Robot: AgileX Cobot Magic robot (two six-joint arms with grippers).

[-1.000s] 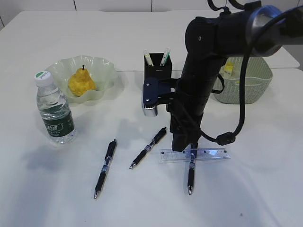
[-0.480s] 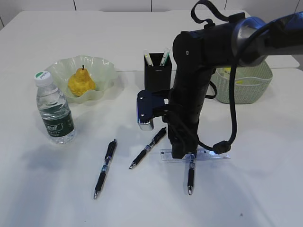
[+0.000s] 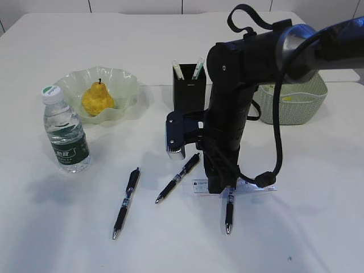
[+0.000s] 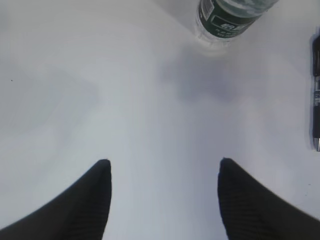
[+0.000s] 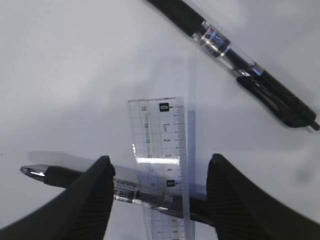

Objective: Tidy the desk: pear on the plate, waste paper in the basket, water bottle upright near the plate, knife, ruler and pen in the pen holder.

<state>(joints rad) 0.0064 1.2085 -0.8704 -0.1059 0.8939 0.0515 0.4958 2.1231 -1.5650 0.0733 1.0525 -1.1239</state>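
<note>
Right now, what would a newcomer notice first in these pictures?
The big black right arm fills the middle, its open right gripper low over a clear ruler lying across a pen. To the left, a yellow pear sits on the plate.

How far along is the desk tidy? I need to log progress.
Looks done: pear on the plate, water bottle upright nearby. In hand: the open right gripper straddles the ruler where it crosses a pen. Left: ruler and three pens on the table, pen holder waiting.
</note>
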